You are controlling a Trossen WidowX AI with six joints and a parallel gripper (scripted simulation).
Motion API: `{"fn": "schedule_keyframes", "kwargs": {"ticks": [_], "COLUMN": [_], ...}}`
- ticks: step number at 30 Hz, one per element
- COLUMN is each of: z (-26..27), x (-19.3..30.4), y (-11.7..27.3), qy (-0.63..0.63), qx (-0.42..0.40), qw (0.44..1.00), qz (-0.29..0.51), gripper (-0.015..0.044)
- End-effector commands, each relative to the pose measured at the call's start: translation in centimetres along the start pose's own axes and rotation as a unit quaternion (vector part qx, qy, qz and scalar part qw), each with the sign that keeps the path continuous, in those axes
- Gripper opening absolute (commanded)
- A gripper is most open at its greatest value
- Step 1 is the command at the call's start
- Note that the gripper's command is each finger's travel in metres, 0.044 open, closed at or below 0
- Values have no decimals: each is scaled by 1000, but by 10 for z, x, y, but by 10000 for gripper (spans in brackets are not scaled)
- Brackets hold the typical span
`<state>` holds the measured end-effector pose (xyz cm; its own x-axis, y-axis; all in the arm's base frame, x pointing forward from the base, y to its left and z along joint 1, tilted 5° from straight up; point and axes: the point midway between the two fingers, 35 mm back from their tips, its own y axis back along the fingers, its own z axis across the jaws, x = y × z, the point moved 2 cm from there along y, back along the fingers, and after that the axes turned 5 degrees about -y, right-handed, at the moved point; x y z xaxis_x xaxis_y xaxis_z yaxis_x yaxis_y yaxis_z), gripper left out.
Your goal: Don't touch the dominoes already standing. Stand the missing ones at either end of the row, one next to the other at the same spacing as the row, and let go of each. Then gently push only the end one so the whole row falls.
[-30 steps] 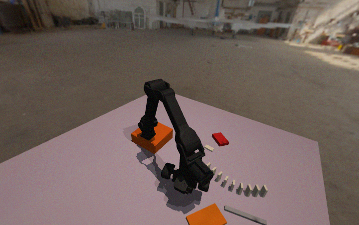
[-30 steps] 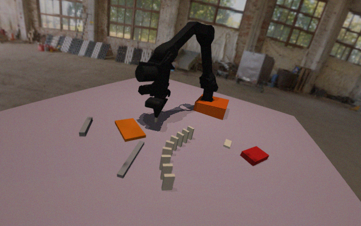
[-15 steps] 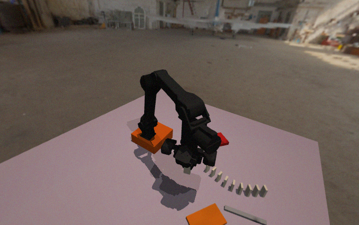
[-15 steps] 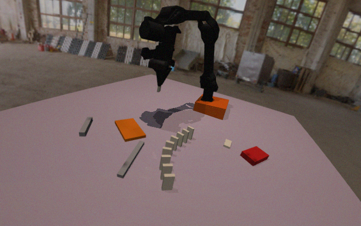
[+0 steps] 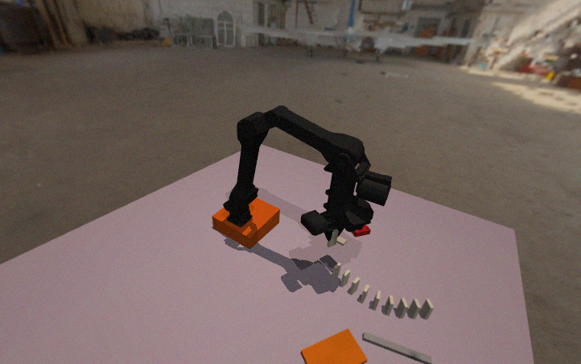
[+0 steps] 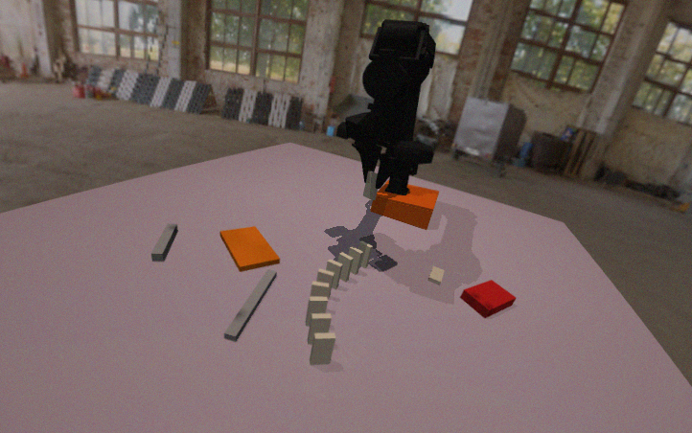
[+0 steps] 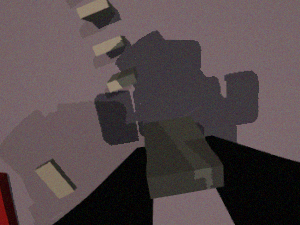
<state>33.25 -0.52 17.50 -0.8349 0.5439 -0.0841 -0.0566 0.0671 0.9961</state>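
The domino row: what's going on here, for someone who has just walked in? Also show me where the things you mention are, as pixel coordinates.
The gripper (image 5: 333, 235) (image 6: 371, 175) (image 7: 175, 151) holds a domino (image 5: 332, 238) (image 6: 370, 186) (image 7: 182, 164) above the table, near one end of a curved row of standing dominoes (image 5: 377, 299) (image 6: 320, 289). Another domino (image 5: 341, 241) (image 6: 436, 275) (image 7: 55, 179) lies flat, away from the row. The row hasn't been toppled.

The black arm (image 5: 305, 130) (image 6: 395, 97) rises from its foot, bends over at the elbow and reaches outward; its wrist (image 5: 343, 184) turns down, so the gripper (image 5: 331, 235) (image 6: 371, 175) (image 7: 175, 151) points at the surface and hangs above it. The fingers are closed partway, one on each side of what they grip; a gap stands between them.
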Motion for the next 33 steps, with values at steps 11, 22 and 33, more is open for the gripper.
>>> {"fn": "schedule_keyframes", "kwargs": {"ticks": [11, 22, 33], "z": [24, 25, 20], "x": [17, 14, 20], "y": [-24, -83, -131], "qy": [100, 100, 100], "qx": [4, 4, 4], "qw": [995, 995, 995], "qz": [-3, -3, -3], "gripper": [107, 107, 107]}}
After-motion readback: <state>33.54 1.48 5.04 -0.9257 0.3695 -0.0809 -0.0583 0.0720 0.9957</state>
